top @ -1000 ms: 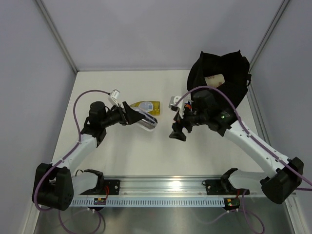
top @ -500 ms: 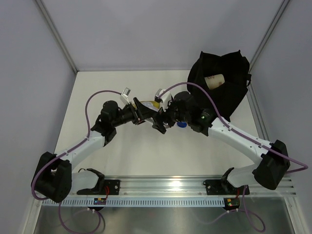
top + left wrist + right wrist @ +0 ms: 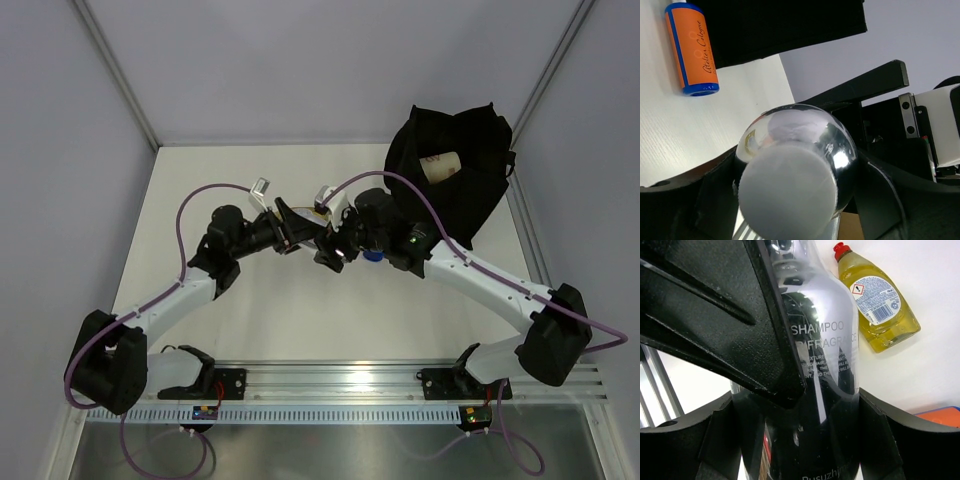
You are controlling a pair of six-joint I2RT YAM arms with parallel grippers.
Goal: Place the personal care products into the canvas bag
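The left fingers (image 3: pixel 715 205) press on either side of the shampoo bottle (image 3: pixel 825 355), whose chrome end fills the left wrist view. It looks like a firm hold. The right fingers (image 3: pixel 880 440) straddle the same bottle further along its body, and now clamp it too. The left gripper (image 3: pixel 297 233) and right gripper (image 3: pixel 334 250) now meet nose to nose over mid-table, with the bottle raised off the table (image 3: pixel 200 180) between them.

A second ago the two were well apart — the left holding the bottle aloft, the right hanging spread nearer the bag (image 3: pixel 485 190). Half a second ago the right had swung across, and since then it has only eased in a little closer.

This reads as a handover to the arm on the bag's side. The right should hold fast when the left lets go, or the slick bottle may drop.

Further out, the yellow bottle (image 3: pixel 877 300) lies on the table just beyond the grippers, and the orange bottle (image 3: pixel 692 47) lies near the bag's foot — both still to be packed. A cream bottle (image 3: pixel 440 165) already rests inside the bag.
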